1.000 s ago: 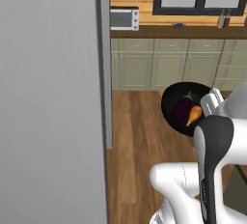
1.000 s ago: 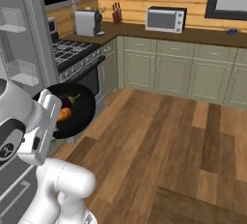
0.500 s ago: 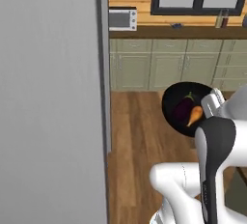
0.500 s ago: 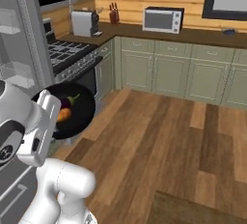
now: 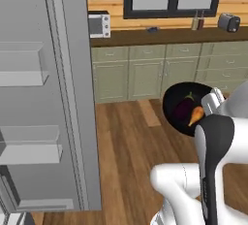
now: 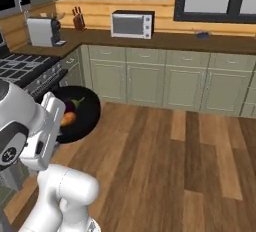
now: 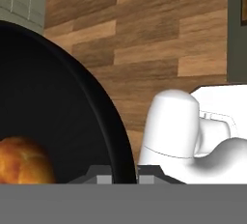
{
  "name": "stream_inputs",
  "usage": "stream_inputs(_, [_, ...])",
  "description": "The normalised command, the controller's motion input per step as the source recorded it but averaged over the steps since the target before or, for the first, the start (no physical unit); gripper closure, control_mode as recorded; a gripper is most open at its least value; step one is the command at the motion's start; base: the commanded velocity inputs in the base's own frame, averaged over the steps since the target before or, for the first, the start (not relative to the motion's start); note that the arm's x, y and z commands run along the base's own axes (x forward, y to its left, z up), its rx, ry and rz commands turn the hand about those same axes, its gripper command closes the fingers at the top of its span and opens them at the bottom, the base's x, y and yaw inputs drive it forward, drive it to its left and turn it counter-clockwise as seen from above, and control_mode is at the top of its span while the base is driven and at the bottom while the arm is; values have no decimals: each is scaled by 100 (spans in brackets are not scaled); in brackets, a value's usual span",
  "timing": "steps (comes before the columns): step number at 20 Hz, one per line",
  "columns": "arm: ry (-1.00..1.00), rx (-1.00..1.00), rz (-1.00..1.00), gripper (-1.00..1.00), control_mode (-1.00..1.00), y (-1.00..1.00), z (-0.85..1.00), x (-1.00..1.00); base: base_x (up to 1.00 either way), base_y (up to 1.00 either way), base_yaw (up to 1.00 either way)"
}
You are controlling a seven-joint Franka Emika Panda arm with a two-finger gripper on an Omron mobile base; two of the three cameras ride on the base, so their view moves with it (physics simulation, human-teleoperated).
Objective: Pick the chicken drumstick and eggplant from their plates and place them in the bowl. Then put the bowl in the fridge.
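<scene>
The glossy black bowl [image 5: 180, 104] [image 6: 82, 111] hangs tilted in the air over the wooden floor, in front of my arm. Inside it lie the dark purple eggplant [image 5: 184, 109] [image 6: 70, 106] and the orange-brown chicken drumstick [image 5: 196, 115] [image 6: 68, 119] [image 7: 19, 162]. My gripper [image 7: 123, 175] [image 5: 213, 104] [image 6: 56, 122] is shut on the bowl's rim [image 7: 113, 126], one fingertip on each side of it. The grey fridge [image 5: 68, 98] stands at the left with its door open, and pale shelves show on it.
Green cabinets run along the back wall under a dark counter carrying a microwave [image 5: 99, 25] [image 6: 132, 24], a toaster [image 5: 228, 22] and a knife block [image 6: 78, 21]. A stove [image 6: 25, 68] sits left of my arm. Open wooden floor [image 6: 165, 166] lies ahead.
The whole picture has slid left in both base views, so the cameras moved with the base. The fridge's shelves now show. The bowl stays in my grip with both foods inside.
</scene>
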Motion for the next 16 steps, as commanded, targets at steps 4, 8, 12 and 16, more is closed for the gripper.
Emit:
stream_inputs(4, [0, 0, 0, 100, 100, 0, 0, 0, 0, -4, 25])
stream_inputs(8, [0, 0, 0, 100, 100, 0, 0, 0, -2, -23, 58])
stream_inputs(12, [0, 0, 0, 100, 100, 0, 0, 0, -33, -53, 77])
stream_inputs(16, [0, 0, 0, 100, 100, 0, 0, 0, -49, -8, 83])
